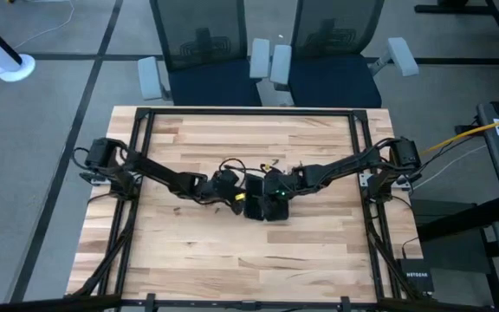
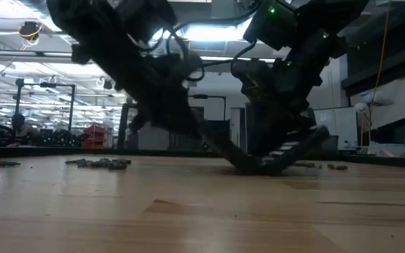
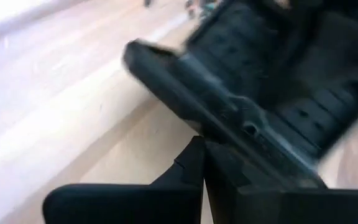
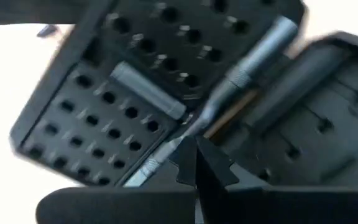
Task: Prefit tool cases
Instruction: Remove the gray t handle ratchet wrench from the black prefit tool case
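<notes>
The black tool case (image 1: 262, 206) lies open at the table's middle. In the low view its two halves (image 2: 273, 158) stand in a shallow V, with the hinge line on the wood. The right wrist view shows the grid of bit slots (image 4: 104, 112), a silver driver shaft (image 4: 241, 68) and a short silver cylinder (image 4: 146, 90) inside. My left gripper (image 3: 202, 155) is shut at the case's left long edge (image 3: 185, 87). My right gripper (image 4: 195, 152) is shut over the inside of the case, near the hinge. My left gripper's shut fingertips (image 3: 219, 165) lie against the outer long edge (image 3: 241, 134) of the case's left half, coming low and slanting from the table's left. That half is tilted up off the wood. My right gripper's shut fingertips (image 4: 207, 165) point down into the open case beside the silver shaft (image 4: 185, 134). I cannot tell whether they touch it.
Loose dark bits lie on the wood toward the far edge (image 2: 100, 163) and right of the case (image 2: 329, 166). A small yellow tag on my right arm's wrist cable shows just beyond the case. The black NETGEAR box (image 1: 416, 277) is off the table's right near corner. Two chairs (image 1: 267, 61) stand behind the table.
</notes>
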Motion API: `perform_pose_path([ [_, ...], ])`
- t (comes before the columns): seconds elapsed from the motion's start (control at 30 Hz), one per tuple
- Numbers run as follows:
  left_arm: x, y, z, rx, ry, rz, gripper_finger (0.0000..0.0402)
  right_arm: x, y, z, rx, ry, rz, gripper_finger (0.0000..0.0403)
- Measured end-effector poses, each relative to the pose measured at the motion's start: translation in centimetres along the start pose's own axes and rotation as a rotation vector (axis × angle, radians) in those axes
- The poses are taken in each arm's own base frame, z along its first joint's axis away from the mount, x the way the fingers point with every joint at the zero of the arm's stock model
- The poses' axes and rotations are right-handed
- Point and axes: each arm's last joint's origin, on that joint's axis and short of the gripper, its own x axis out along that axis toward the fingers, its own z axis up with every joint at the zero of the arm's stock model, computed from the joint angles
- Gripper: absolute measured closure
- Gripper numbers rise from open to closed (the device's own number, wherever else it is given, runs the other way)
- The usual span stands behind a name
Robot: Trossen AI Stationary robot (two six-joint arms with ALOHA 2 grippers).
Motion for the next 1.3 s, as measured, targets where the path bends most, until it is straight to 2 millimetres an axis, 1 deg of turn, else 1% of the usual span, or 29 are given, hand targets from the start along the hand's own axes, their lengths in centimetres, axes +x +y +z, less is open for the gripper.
perform_pose_path([
  [0.1, -0.9, 0.3, 0.2, 0.081, 0.044, 0.019, 0.0401, 0.0, -0.2, 0.1, 0.001, -0.019, -0.031, 0.0403],
  [0.23, -1.5, 0.6, 0.2, 0.146, 0.083, 0.047, 0.0401, 0.0, -0.2, 0.1, 0.001, -0.021, -0.030, 0.0403],
  [0.33, -1.8, 0.7, 0.3, 0.155, 0.092, 0.058, 0.0401, 0.0, -0.2, 0.1, 0.001, -0.019, -0.032, 0.0403],
  [0.47, -1.9, 0.5, 0.6, 0.156, 0.062, 0.044, 0.0401, 0.0, -0.2, 0.1, 0.002, -0.020, -0.035, 0.0403],
  [0.53, -1.5, 0.6, 0.7, 0.166, 0.048, 0.043, 0.0401, 0.0, -0.2, 0.1, 0.003, -0.025, -0.041, 0.0403],
  [0.77, 1.1, 1.4, 0.4, 0.115, 0.001, 0.044, 0.0401, 0.0, -0.3, 0.1, 0.004, -0.038, -0.054, 0.0403],
  [0.93, 2.7, 1.9, -0.9, 0.099, 0.034, 0.075, 0.0401, 0.4, -0.4, 0.0, 0.028, -0.035, -0.060, 0.0403],
  [1.1, 3.6, 1.8, -2.0, 0.077, 0.031, 0.070, 0.0401, 0.5, -0.4, 0.0, 0.060, -0.058, -0.067, 0.0403],
  [1.23, 4.2, 1.7, -2.3, 0.064, 0.007, 0.048, 0.0401, 0.6, -0.4, 0.2, 0.103, -0.091, -0.074, 0.0403],
  [1.3, 4.5, 1.6, -2.4, 0.048, -0.003, 0.038, 0.0401, 1.0, -0.3, 0.3, 0.136, -0.114, -0.064, 0.0403],
])
